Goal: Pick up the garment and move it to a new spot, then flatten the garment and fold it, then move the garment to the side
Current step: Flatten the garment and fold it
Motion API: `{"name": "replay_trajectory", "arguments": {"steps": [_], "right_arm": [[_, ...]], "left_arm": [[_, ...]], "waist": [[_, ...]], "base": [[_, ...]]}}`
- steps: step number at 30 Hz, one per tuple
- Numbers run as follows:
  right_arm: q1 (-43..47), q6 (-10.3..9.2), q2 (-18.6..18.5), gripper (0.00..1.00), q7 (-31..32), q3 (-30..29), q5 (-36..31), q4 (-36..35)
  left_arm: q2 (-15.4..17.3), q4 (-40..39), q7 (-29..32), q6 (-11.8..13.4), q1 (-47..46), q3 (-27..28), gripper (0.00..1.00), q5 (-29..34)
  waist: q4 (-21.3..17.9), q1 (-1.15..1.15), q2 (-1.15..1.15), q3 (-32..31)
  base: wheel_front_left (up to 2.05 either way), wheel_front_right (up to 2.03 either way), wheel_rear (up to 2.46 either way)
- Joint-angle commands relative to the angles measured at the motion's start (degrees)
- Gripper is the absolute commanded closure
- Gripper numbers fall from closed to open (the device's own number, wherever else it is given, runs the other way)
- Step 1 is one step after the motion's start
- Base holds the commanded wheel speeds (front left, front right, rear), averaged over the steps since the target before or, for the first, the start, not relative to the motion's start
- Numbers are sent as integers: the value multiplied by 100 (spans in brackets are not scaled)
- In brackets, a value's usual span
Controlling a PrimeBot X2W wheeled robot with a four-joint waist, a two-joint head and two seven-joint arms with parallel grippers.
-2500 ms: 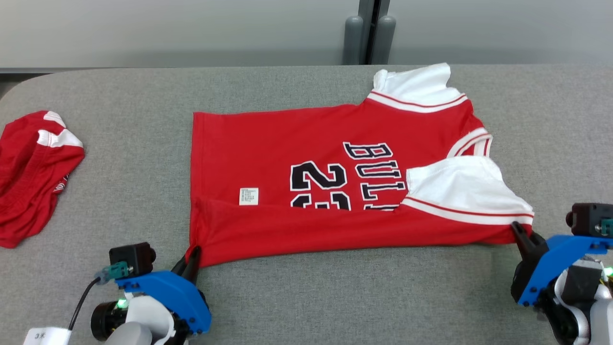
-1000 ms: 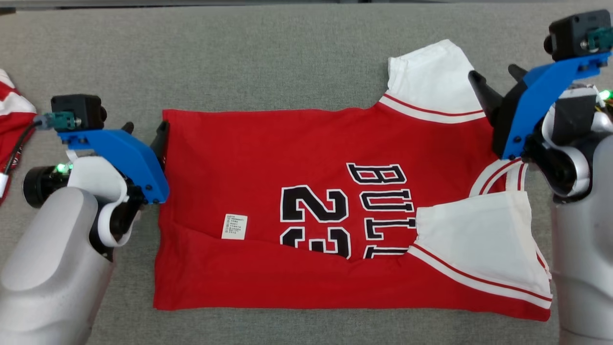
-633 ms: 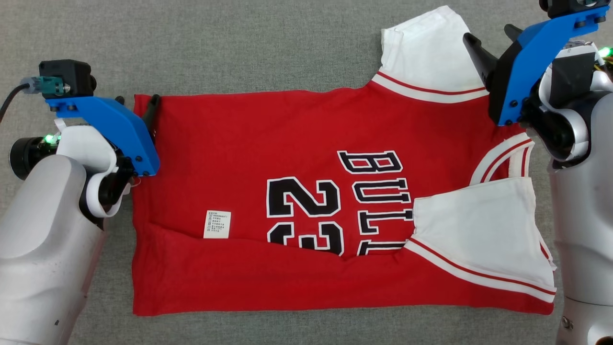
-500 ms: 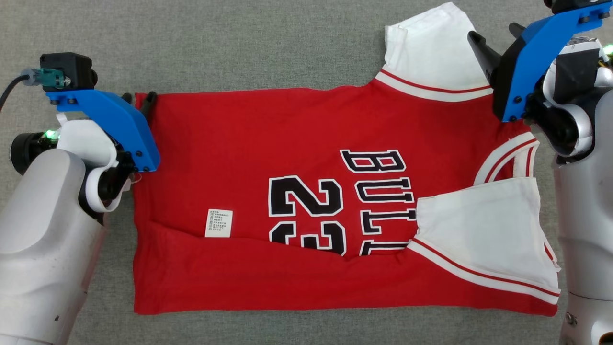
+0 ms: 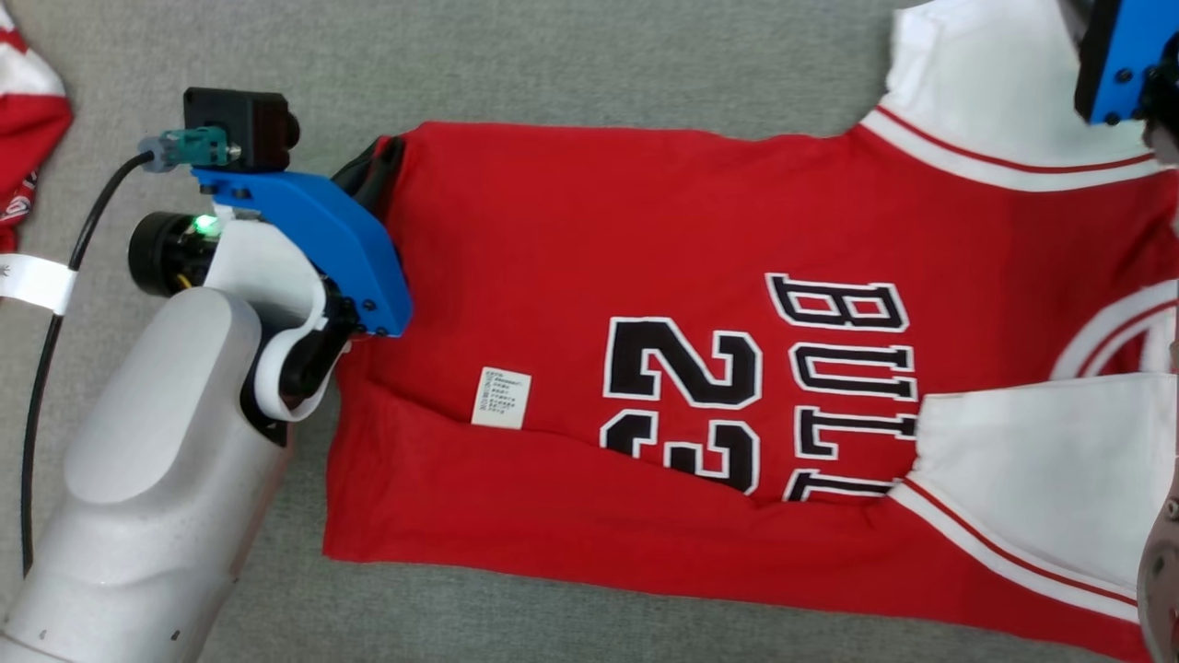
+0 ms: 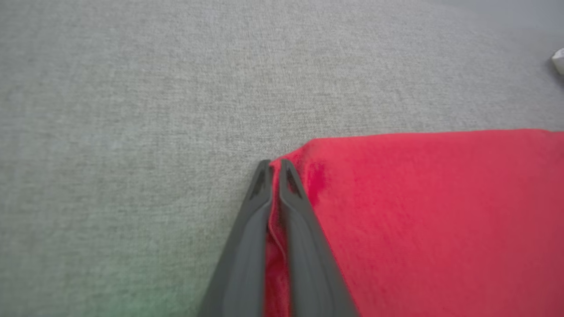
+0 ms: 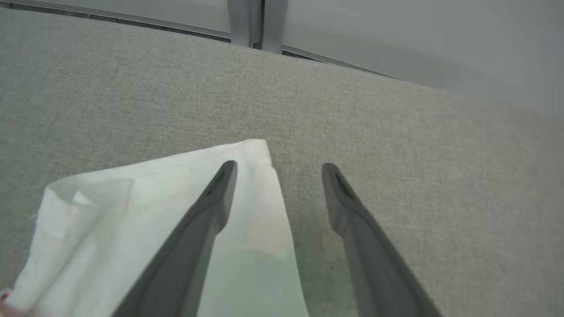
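Observation:
The garment (image 5: 589, 239) is a red jersey with white sleeves and black "BULLS 23" lettering, spread flat on the grey table with its near edge folded up over the numbers. My left gripper (image 5: 378, 161) is shut on the jersey's far hem corner (image 6: 293, 163); the left wrist view shows red cloth pinched between the two fingers (image 6: 275, 167). My right gripper (image 7: 276, 169) is open over the far white sleeve (image 7: 246, 176), one finger above the sleeve and the other above bare table. In the head view only its blue mount (image 5: 1119, 60) appears, at the top right.
A second red and white garment (image 5: 23, 101) lies at the table's far left edge. A black cable with a white tag (image 5: 37, 285) hangs beside my left arm. Grey table (image 5: 599, 55) lies beyond the jersey, with a wall and grey posts (image 7: 251, 22) behind.
My left gripper has closed on the jersey's far hem corner. The head camera has shifted, so the jersey now sits further right in the picture. The right gripper stays open.

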Motion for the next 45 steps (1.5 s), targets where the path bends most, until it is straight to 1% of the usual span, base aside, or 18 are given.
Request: {"name": "replay_trajectory", "arguments": {"steps": [1, 4, 5, 6, 7, 9, 14, 17, 20, 25, 28, 31, 34, 37, 38, 45], "right_arm": [[-181, 3, -33, 0, -83, -70, -110, 161], [-297, 2, 9, 0, -161, -156, -225, 430], [-321, 4, 43, 0, -126, -168, -255, 616], [-299, 4, 74, 31, -105, -176, -251, 701], [-280, 4, 86, 99, -106, -147, -241, 759], [-319, 3, 60, 100, -200, -95, -178, 800], [-414, 2, -7, 100, -682, -4, 93, 677], [-363, 2, -29, 100, -865, 46, 370, 596], [-181, 2, 13, 100, -903, 6, 698, 490], [282, 3, 91, 100, -720, 49, 1377, 80], [700, 3, 96, 100, -501, 82, 1914, -365], [1225, 3, -4, 100, -229, 108, 2341, -927], [1840, 3, -158, 100, 55, 110, 2563, -1510], [2453, 3, -217, 100, 296, 0, 2700, -2046], [2453, 3, -217, 100, 296, 0, 2700, -2046], [3647, 3, 12, 100, 750, -407, 2882, -3151]], "left_arm": [[-107, 7, -11, -68, 75, -140, 100, 48], [-171, -53, -72, -98, 43, -190, 100, 58], [-199, -66, -135, -111, 44, -194, 100, 43], [-200, -60, -156, -120, 47, -198, 100, 47], [-203, -57, -195, -134, 51, -198, 100, 49], [-195, -76, -331, -129, 61, -161, 100, 77], [-96, -81, -802, -100, 28, 16, 100, 157], [-9, -70, -1115, -126, 51, 78, 100, 251], [58, -47, -1370, -180, 192, 109, 100, 267], [182, -153, -1687, -315, 537, 114, 100, 217], [321, -282, -1868, -428, 796, 49, 100, 271], [569, -377, -2060, -490, 1092, -7, 100, 383], [761, -450, -2230, -560, 1371, -106, 100, 456], [985, -495, -2453, -632, 1597, -263, 100, 601], [985, -495, -2453, -632, 1597, -263, 100, 601], [1189, -345, -2988, -695, 1866, -506, 100, 844]], "waist": [[195, -1, 0, 193], [287, -1, 0, 274], [306, -1, 0, 291], [307, -1, 0, 297], [305, -1, 0, 299], [275, -1, 0, 294], [130, -1, 0, 143], [4, -1, 0, -18], [-130, -1, 0, -216], [-324, -1, 0, -555], [-406, -1, 0, -735], [-478, -1, 0, -911], [-537, -1, 0, -1077], [-580, -1, 0, -1226], [-580, -1, 0, -1226], [-664, -1, 0, -1445]], "base": [[0, 0, 0], [0, 0, 0], [0, 0, 0], [0, 0, 0], [0, 0, 0], [0, 0, 0], [0, 0, 0], [0, 0, 0], [0, 0, 0], [0, 0, 0], [0, 0, 0], [0, 0, 0], [0, 0, 0], [0, 0, 0], [0, 0, 0], [0, 0, 0]]}}
